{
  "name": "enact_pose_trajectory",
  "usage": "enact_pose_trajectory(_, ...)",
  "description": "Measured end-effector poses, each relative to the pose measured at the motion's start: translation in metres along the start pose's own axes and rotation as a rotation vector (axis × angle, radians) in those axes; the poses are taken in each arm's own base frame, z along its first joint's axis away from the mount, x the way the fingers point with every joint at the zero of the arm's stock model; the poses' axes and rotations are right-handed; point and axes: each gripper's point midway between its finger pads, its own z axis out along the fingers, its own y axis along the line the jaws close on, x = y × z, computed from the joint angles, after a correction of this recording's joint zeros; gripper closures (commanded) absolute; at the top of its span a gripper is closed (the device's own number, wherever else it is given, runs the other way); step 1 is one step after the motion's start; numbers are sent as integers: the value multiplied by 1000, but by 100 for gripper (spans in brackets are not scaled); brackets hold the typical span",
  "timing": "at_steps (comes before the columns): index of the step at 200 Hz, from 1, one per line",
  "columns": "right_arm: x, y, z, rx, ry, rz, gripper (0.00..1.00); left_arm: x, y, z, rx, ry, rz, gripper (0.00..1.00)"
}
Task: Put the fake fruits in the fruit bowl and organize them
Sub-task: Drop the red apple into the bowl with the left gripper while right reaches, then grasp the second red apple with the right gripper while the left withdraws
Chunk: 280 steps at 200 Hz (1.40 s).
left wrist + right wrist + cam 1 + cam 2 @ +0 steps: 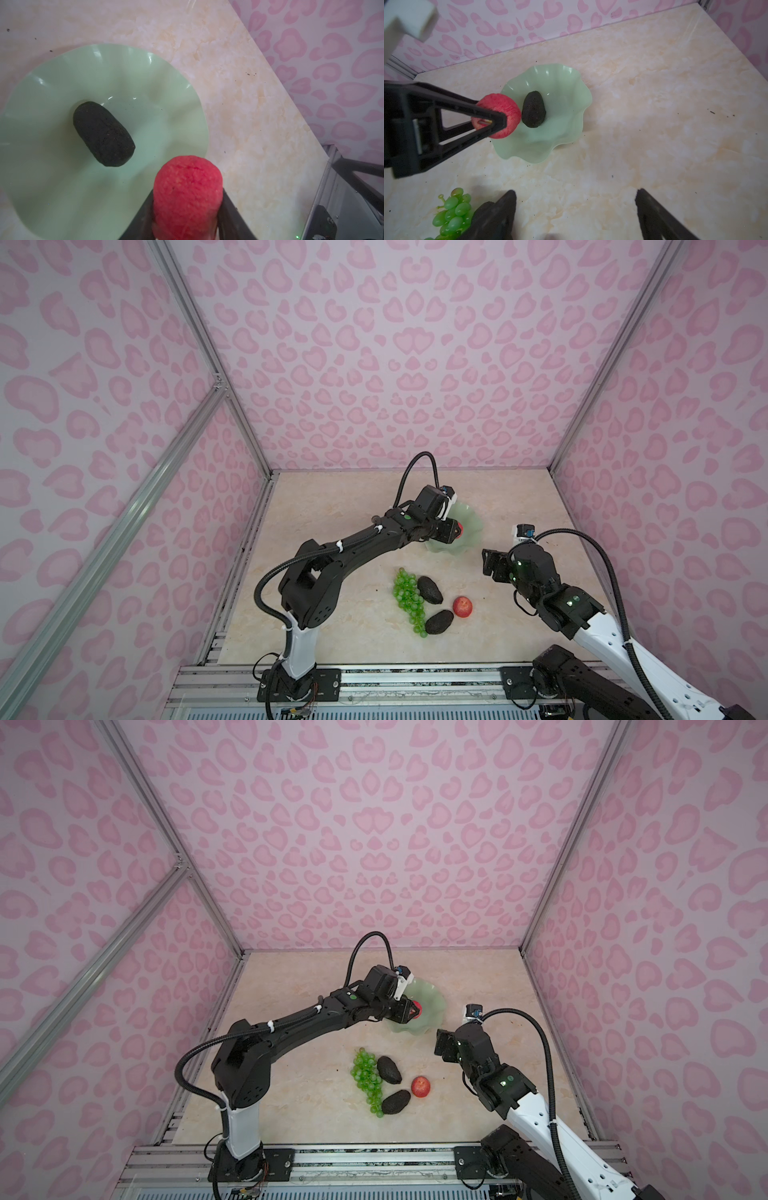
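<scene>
My left gripper (pixel 188 194) is shut on a red apple (pixel 187 187) and holds it over the pale green fruit bowl (pixel 99 68), as both top views show (pixel 459 529) (pixel 417 1009). One dark avocado (pixel 533 112) lies in the middle of the bowl (pixel 566 97). On the table in front of the bowl lie the green grapes (pixel 409 601), two avocados (pixel 430 590) (pixel 439 622) and a second apple (pixel 462 606). My right gripper (pixel 576 199) hangs open and empty to the right of the bowl (pixel 473 526), above bare table.
Pink patterned walls close in the marble table (pixel 332 531) on three sides. An aluminium rail (pixel 374 680) with both arm bases runs along the front edge. The left arm (pixel 353 547) stretches over the table's left half toward the bowl.
</scene>
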Motion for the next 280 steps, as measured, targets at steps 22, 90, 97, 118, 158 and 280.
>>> enact_pose_trajectory(22, 7, -4, -3, 0, 12, 9, 11, -9, 9, 26, -6, 5, -10, 59)
enact_pose_trajectory(90, 14, -8, -8, 3, 31, 9, 11, 13, 44, 78, -64, 91, -55, 51)
enact_pose_trajectory(97, 14, -8, -7, 3, 31, 9, 11, 18, 46, 80, -69, 104, -60, 48)
enact_pose_trajectory(118, 15, -8, -6, 6, 37, 6, 11, 22, 51, 81, -78, 120, -68, 40)
enact_pose_trajectory(158, 21, -8, -2, 19, 78, -9, 14, 13, 48, 78, -70, 100, -60, 35)
enact_pose_trajectory(280, 131, 47, 3, -107, 386, -190, 23, 34, 71, 69, -171, 84, 4, 34)
